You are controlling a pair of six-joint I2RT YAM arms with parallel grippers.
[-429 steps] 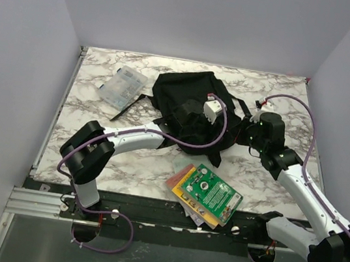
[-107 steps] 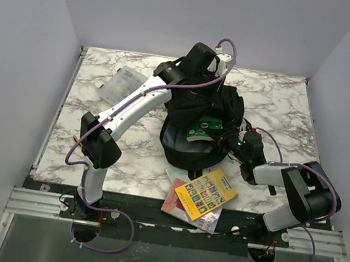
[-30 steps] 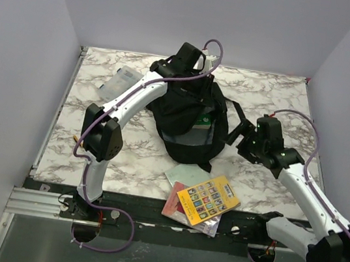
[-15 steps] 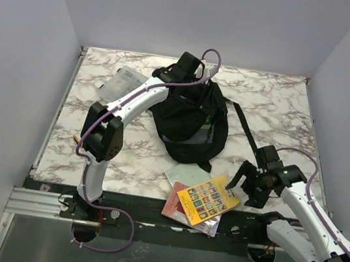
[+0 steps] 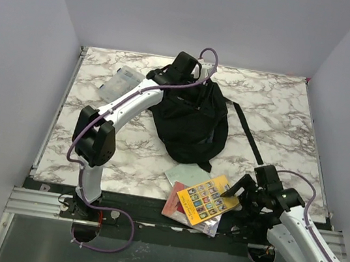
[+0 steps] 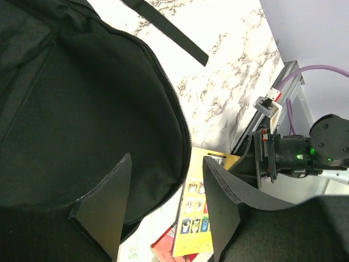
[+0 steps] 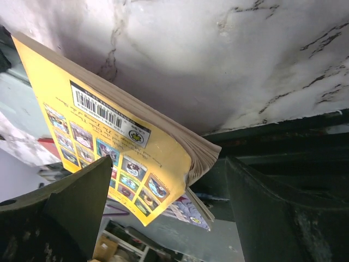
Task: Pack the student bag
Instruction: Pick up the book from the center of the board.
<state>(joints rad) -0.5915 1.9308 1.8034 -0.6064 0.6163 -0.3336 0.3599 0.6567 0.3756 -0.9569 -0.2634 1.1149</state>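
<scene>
The student bag point(image 5: 192, 124) lies in the middle of the table, a large black backpack, with its black flap fallen over the zippered mouth point(image 6: 180, 131). My left gripper point(image 6: 163, 210) hangs open over the bag's far end, the zippered rim under the gap and nothing gripped. At the near edge my right gripper point(image 7: 174, 202) is open around the overhanging corner of a yellow book point(image 7: 109, 136). In the top view that yellow book point(image 5: 206, 198) tops a small pile, with my right gripper point(image 5: 233, 194) at its right corner.
A clear plastic case point(image 5: 123, 84) lies at the back left. Under the yellow book are a red book point(image 5: 173, 206) and a pale green booklet point(image 5: 188, 174). A long black strap point(image 5: 247, 132) trails right of the bag. A black rail point(image 7: 294, 142) runs below the table edge.
My left gripper has stayed open and risen a little over the bag. My right arm has swung from beside the bag down to the yellow book.
</scene>
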